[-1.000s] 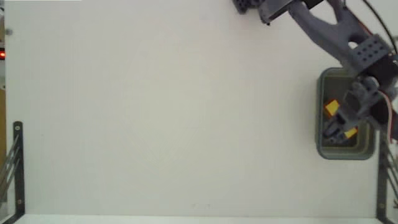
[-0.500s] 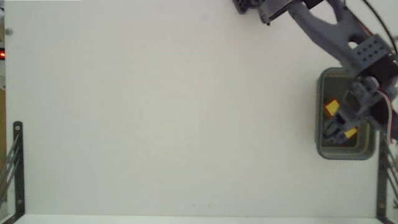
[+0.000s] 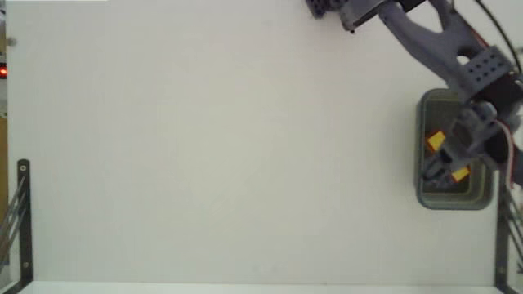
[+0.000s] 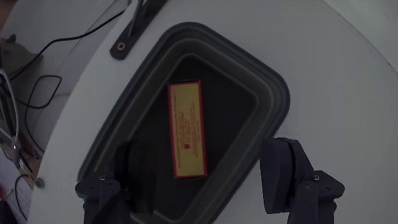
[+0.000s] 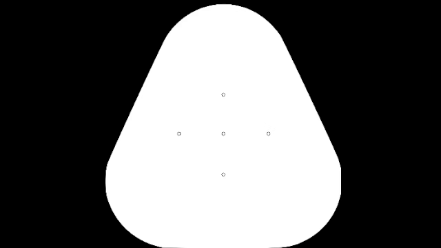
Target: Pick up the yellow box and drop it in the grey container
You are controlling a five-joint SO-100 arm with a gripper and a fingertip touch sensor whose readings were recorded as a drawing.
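The yellow box (image 4: 186, 130) with its red edge lies flat on the floor of the grey container (image 4: 273, 93), free of the fingers. My gripper (image 4: 193, 180) hovers open just above the tub, one finger at each side of the lower wrist view, nothing between them. In the fixed view the grey container (image 3: 453, 202) sits at the table's right edge. The arm and gripper (image 3: 441, 167) hang over it and cover most of the yellow box (image 3: 435, 140), of which only two yellow patches show.
Black metal brackets stand at the table's left (image 3: 23, 220) and right (image 3: 500, 237) edges. One bracket (image 4: 134, 25) lies just beyond the tub in the wrist view, with cables (image 4: 37, 81) off the table edge. The white tabletop (image 3: 229, 147) stretches left of the tub.
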